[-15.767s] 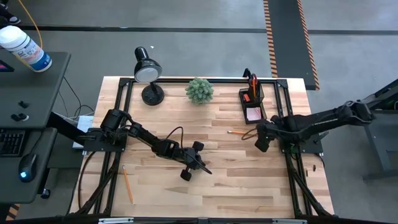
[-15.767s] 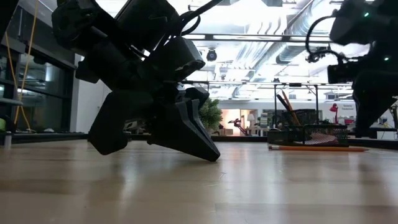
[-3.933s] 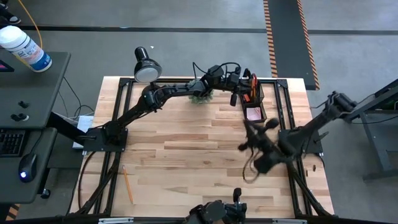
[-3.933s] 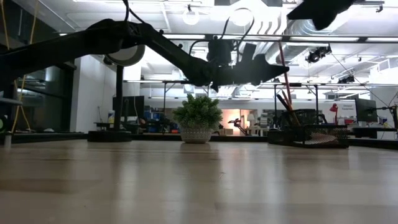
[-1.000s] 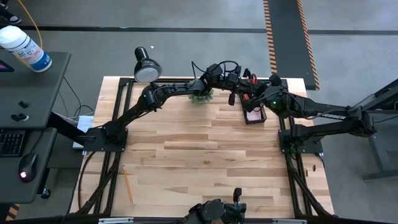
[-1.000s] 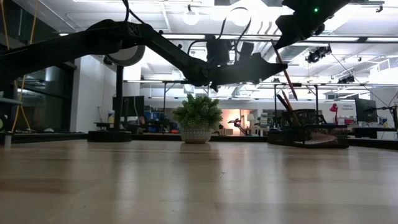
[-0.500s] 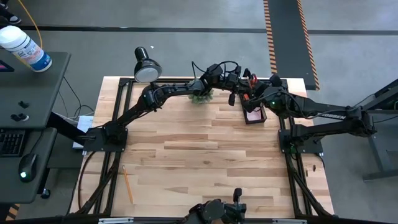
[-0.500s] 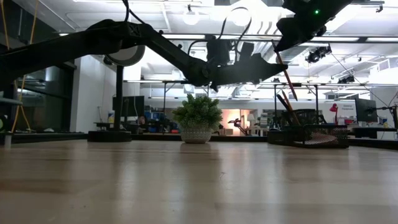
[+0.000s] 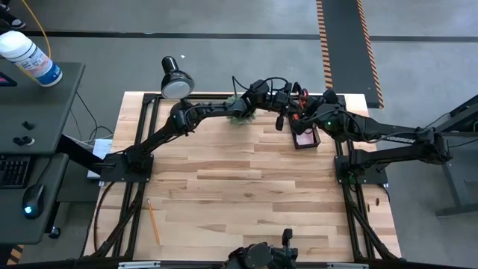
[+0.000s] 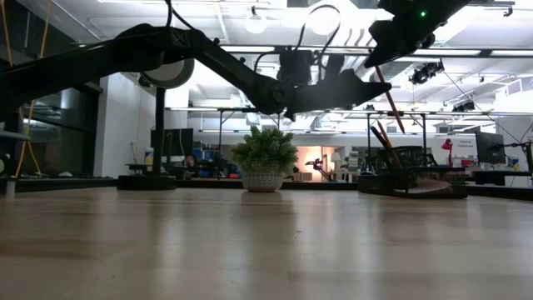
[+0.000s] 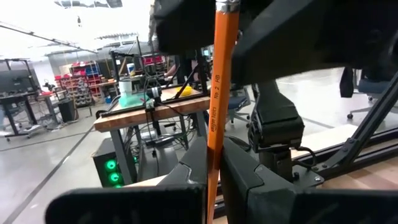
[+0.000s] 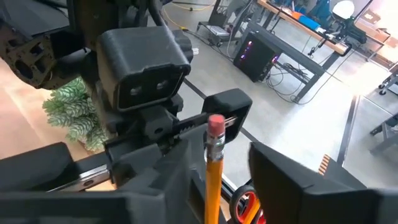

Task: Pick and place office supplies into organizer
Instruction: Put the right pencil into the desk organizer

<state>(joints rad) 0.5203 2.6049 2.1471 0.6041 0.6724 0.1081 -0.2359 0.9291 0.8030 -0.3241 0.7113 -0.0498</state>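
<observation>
Upper right: left gripper point(image 9: 286, 113) clamps thin orange pencil point(image 11: 217, 93) over black mesh organizer point(image 9: 305, 128); right gripper point(image 9: 305, 116) part-open; another pencil point(image 9: 152, 221) remains on bench

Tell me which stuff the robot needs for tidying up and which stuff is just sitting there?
For the job: orange pencil pinched by left gripper, right gripper open beside it; black mesh organizer; loose pencil on the table.
Just lying about: green plant; desk lamp; white bottle.

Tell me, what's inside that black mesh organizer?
In the organizer a pink sticky-note pad fills the lower tray, and red-handled scissors stand in the cup. Both grippers hover above, covering the rest of the cup.
</observation>
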